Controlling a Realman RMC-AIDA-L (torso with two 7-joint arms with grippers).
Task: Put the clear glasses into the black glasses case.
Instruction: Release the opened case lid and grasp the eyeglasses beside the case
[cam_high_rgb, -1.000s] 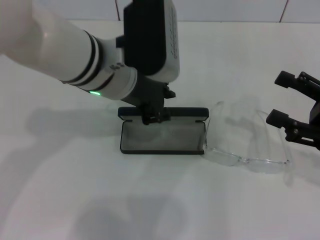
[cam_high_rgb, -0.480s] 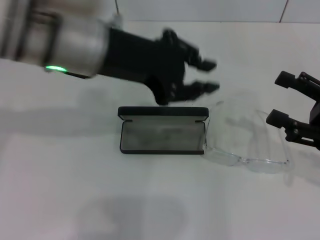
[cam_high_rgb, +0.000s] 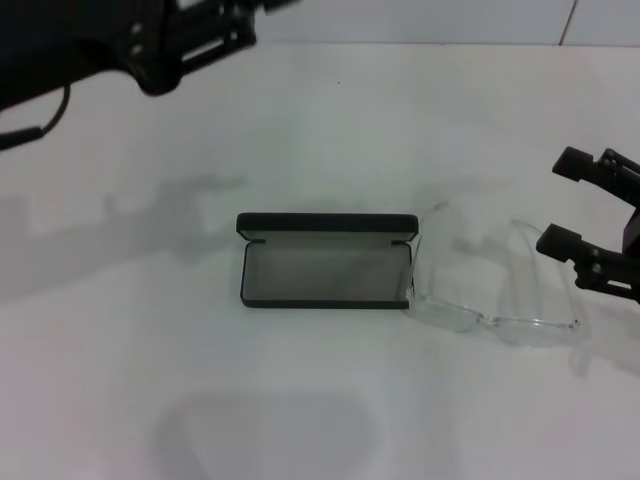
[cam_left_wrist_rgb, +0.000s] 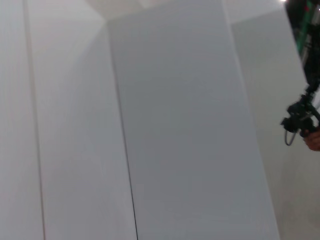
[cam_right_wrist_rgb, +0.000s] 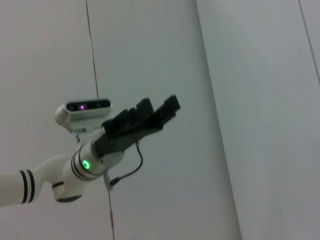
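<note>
The black glasses case (cam_high_rgb: 325, 272) lies open at the table's middle, its lid standing along the far side and its grey lining bare. The clear glasses (cam_high_rgb: 492, 320) rest on the table right beside the case's right end, lens toward me, arms pointing away. My right gripper (cam_high_rgb: 563, 200) hovers open just right of the glasses, close to the far arm tip. My left gripper (cam_high_rgb: 235, 20) is raised high at the far left, well away from the case; the right wrist view shows it in the air (cam_right_wrist_rgb: 160, 112) against a wall.
The white table (cam_high_rgb: 320, 400) extends around the case on all sides. The left wrist view shows only wall panels and some dark equipment (cam_left_wrist_rgb: 300, 117) at one edge.
The left arm has lifted off the case's lid and swung up and away to the far left. The case stays open. The right gripper and glasses have barely moved.
</note>
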